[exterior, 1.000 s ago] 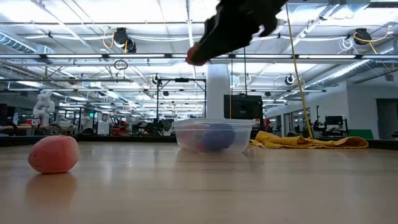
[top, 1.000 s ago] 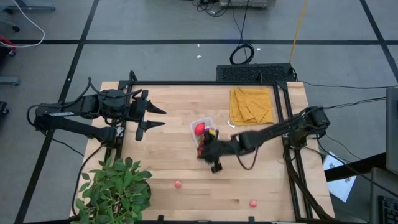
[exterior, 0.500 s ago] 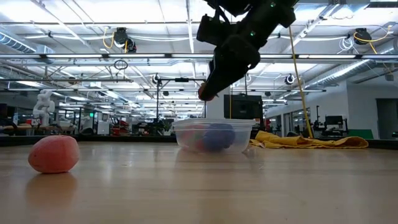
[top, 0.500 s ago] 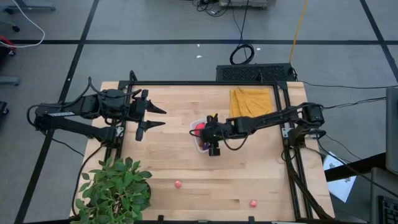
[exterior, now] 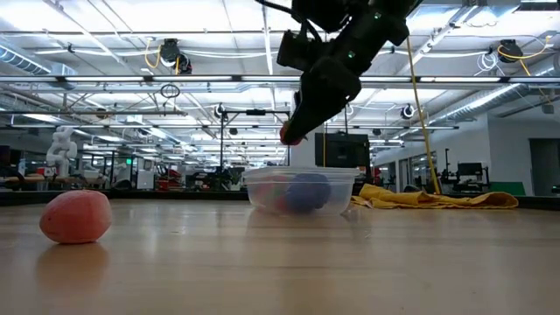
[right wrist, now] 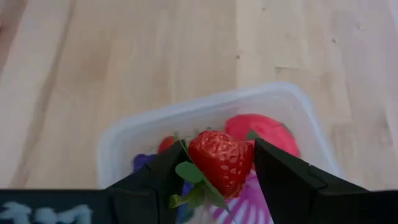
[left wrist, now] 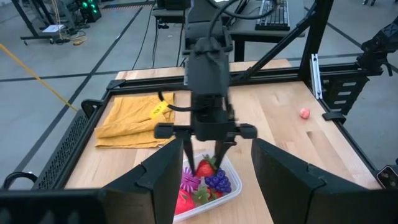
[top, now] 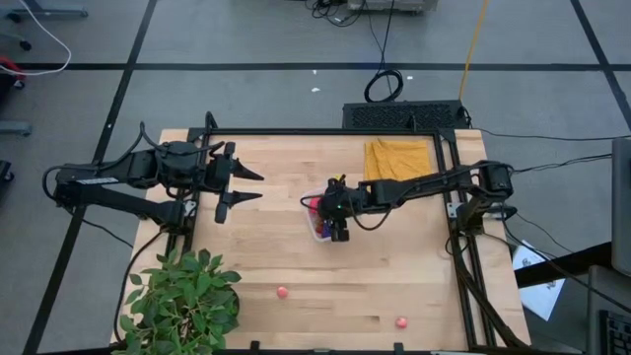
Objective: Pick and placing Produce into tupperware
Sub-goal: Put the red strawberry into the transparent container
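Observation:
The clear tupperware stands mid-table on the wood. It holds a red strawberry, a purple grape bunch and a spiky magenta fruit. My right gripper hangs just above it, shut on another red strawberry; both also show in the low view over the container. My left gripper waits open and empty at the table's far left. My right gripper pinches the strawberry's two sides between its two fingers, which point down from above. The strawberry is lifted clear, over the tupperware's open top, with its green leaves showing at one end.
Two small pink pieces lie near the front edge; one looms close in the low view. A folded mustard cloth lies at the far right. A green potted plant stands at the near left corner.
My right gripper, shut on the strawberry, has gone from the tupperware's near side toward the table's far edge and now hangs over the container. In the last half second it has still been lowering. The tupperware has stayed in place.

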Controlling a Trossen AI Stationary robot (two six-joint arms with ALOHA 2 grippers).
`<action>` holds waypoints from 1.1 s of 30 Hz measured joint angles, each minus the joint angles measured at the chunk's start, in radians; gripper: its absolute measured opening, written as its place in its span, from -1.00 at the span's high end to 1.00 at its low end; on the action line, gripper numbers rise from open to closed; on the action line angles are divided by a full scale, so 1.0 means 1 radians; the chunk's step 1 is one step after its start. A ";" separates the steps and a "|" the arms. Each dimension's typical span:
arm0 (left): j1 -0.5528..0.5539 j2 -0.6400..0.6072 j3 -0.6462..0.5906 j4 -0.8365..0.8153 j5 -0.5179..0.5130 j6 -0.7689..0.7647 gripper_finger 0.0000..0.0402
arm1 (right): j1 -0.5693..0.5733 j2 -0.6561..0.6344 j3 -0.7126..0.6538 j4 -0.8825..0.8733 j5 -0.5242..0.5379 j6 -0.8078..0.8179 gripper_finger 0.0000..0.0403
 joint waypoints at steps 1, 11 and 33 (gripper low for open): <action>0.000 0.000 0.000 0.000 0.000 0.000 0.03 | -0.008 0.000 0.000 0.000 0.000 0.000 0.11; 0.000 0.000 0.000 0.000 0.000 -0.006 0.03 | -0.050 0.016 0.000 -0.001 -0.001 0.024 0.11; 0.000 0.000 0.000 0.001 0.000 -0.006 0.03 | -0.041 0.066 -0.001 0.033 -0.006 -0.001 0.11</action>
